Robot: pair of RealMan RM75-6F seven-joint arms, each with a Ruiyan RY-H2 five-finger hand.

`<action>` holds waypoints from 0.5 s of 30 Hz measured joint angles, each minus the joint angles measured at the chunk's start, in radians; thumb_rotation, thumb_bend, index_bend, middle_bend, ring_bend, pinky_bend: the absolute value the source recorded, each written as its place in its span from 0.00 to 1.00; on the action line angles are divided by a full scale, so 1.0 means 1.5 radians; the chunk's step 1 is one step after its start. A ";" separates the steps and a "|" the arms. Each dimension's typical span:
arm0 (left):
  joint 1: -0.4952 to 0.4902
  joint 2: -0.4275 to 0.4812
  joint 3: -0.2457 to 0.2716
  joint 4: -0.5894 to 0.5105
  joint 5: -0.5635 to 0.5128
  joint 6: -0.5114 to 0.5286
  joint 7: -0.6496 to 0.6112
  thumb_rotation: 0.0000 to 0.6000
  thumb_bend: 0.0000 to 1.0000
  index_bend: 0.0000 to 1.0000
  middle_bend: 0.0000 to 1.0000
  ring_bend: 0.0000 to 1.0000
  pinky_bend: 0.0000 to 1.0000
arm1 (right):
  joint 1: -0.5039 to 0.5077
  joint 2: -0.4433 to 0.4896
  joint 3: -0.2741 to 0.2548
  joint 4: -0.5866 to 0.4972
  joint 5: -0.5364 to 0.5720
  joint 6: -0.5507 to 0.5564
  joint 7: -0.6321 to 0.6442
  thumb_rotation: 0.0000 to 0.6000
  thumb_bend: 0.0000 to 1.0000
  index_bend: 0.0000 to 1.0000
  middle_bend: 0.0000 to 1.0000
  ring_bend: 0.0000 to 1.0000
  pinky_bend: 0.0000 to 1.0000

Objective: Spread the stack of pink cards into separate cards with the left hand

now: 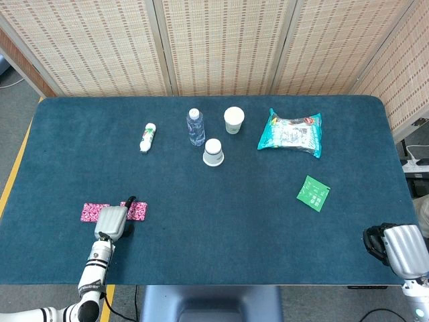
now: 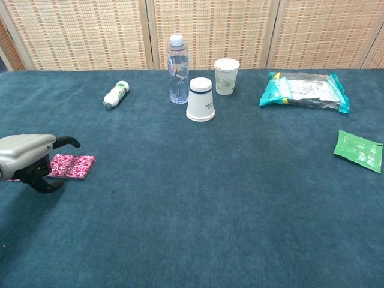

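Two pink patterned cards lie side by side near the table's front left. The left pink card (image 1: 92,212) is mostly visible in the head view. The right pink card (image 1: 139,210) (image 2: 74,166) is partly covered by my left hand (image 1: 112,221) (image 2: 27,158). That hand hovers low between the two cards, one finger stretched out over the right card's near end and the others curved downward, with nothing in its grip. Whether it touches the card is unclear. My right hand (image 1: 400,248) sits at the front right edge, far from the cards, its fingers mostly hidden.
At the back stand a clear water bottle (image 1: 195,127), an upright paper cup (image 1: 233,120) and an upturned white cup (image 1: 213,152). A small white bottle (image 1: 147,137) lies on its side. A teal snack bag (image 1: 290,133) and a green packet (image 1: 313,193) lie to the right.
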 measured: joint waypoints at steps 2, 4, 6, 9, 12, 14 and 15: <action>-0.003 -0.005 -0.001 0.002 -0.008 0.001 0.003 1.00 0.36 0.14 1.00 1.00 1.00 | 0.000 0.000 0.000 0.000 0.000 0.000 0.000 1.00 0.54 1.00 0.92 0.85 0.97; -0.005 -0.012 -0.003 0.006 -0.010 0.003 0.003 1.00 0.36 0.14 1.00 1.00 1.00 | 0.000 0.000 0.000 0.000 0.000 -0.001 -0.001 1.00 0.54 1.00 0.92 0.85 0.97; -0.006 -0.020 -0.005 0.013 -0.009 0.007 -0.001 1.00 0.37 0.16 1.00 1.00 1.00 | 0.000 0.000 0.000 0.000 0.000 -0.001 -0.001 1.00 0.55 1.00 0.92 0.85 0.97; -0.008 -0.029 -0.006 0.022 -0.007 0.012 -0.004 1.00 0.37 0.17 1.00 1.00 1.00 | 0.000 0.000 0.000 0.000 0.000 -0.001 -0.001 1.00 0.54 1.00 0.92 0.85 0.97; -0.010 -0.031 -0.005 0.024 -0.011 0.013 0.000 1.00 0.37 0.18 1.00 1.00 1.00 | 0.000 0.000 0.000 0.000 0.000 0.000 0.000 1.00 0.55 1.00 0.92 0.85 0.97; -0.011 -0.032 -0.006 0.025 -0.015 0.012 0.000 1.00 0.37 0.19 1.00 1.00 1.00 | 0.000 0.000 -0.001 0.000 0.000 -0.001 0.001 1.00 0.55 1.00 0.92 0.85 0.97; -0.011 -0.033 -0.006 0.027 -0.016 0.012 -0.001 1.00 0.37 0.19 1.00 1.00 1.00 | 0.000 0.001 -0.001 0.000 0.000 -0.001 0.001 1.00 0.55 1.00 0.92 0.85 0.97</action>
